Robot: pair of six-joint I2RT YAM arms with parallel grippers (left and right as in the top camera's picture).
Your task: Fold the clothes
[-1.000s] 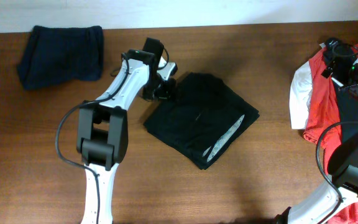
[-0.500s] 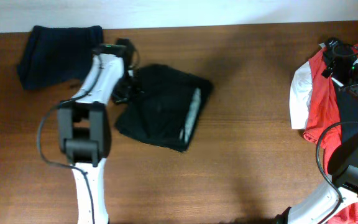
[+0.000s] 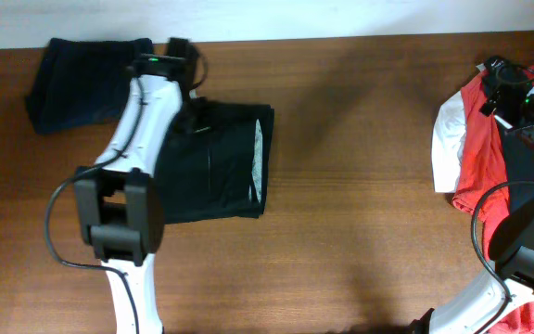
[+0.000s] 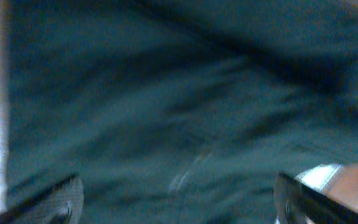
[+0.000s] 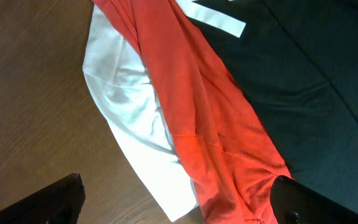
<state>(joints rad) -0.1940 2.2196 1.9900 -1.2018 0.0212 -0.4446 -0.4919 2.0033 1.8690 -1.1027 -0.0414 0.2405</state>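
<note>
So in the last second the black shorts (image 3: 216,162) got dragged from the middle of the table (image 3: 360,232) over toward its far-left corner. They were turned on the way too: where they'd been lying cornerwise, their sides were now squared up with the table edges, with the strip of pale lining (image 3: 260,158) facing the right edge. They were left just beside the navy garment (image 3: 86,79), which had not been budged from that corner.

The left gripper (image 3: 190,113) was moving over the shorts' far-left part. In the wrist view its fingers were spread wide with dark cloth filling the gap, so it looked released rather than clamped. The picture was too blurred for it to be said whether the fabric was being pinned down, though.

Probably the shorts still had to be finished, with the jersey (image 3: 476,139) next. That one was bunched up unfolded at the right edge, and the right gripper (image 5: 179,202) was held spread above it, nothing grasped.

The table was dark brown wood, and only a pale wall (image 3: 341,19) was seen past the far edge.
</note>
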